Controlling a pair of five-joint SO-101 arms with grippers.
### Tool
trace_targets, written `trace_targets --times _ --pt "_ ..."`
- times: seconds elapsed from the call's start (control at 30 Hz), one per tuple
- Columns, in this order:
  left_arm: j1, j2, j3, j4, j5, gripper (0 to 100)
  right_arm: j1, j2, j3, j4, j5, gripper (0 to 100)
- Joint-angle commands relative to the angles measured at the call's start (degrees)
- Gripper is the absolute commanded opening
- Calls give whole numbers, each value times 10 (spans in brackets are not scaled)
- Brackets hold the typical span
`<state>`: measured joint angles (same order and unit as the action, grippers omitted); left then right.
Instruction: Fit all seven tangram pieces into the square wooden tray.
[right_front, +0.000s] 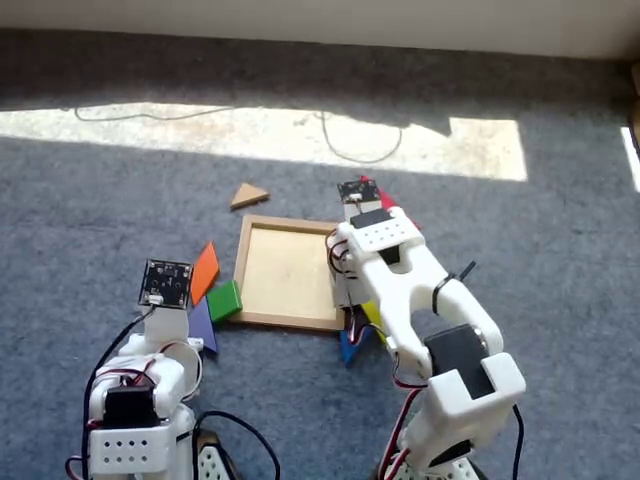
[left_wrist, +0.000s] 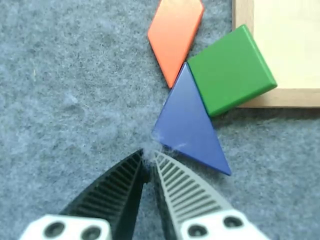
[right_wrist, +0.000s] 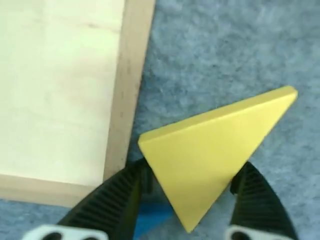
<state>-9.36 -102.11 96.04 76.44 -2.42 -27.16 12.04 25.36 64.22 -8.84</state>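
The right pincer (right_wrist: 190, 172), closing on the yellow triangle (right_wrist: 210, 145) near one corner just outside the wooden tray (right_wrist: 127, 75), could let the piece pivot and snag the rim on entry; the left pincer (left_wrist: 149, 162) rests closed and empty beside the blue triangle (left_wrist: 187, 122), and the tray holds nothing yet.

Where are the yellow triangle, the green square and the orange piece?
yellow triangle (right_wrist: 210, 155), right wrist view, middle of its face.
green square (left_wrist: 230, 70), left wrist view, middle of its face.
orange piece (left_wrist: 175, 32), left wrist view, middle of its face.
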Motion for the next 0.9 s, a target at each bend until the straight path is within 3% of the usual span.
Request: trace_targets --times 0.0,0.43,0.57,0.7,0.87 --pt "-4 -22 11 3 -1 7 20 7 -12 -7 3 177" --pt "-4 -22 11 3 -1 7 163 -107 -10 -7 157 171" --pt "-4 -22 11 3 -1 7 197 -117 -14 36 170 293" --pt "-4 -22 11 3 -1 7 183 -123 -38 58 169 407" --pt "-4 -22 11 3 -1 7 113 -121 -61 36 115 409"
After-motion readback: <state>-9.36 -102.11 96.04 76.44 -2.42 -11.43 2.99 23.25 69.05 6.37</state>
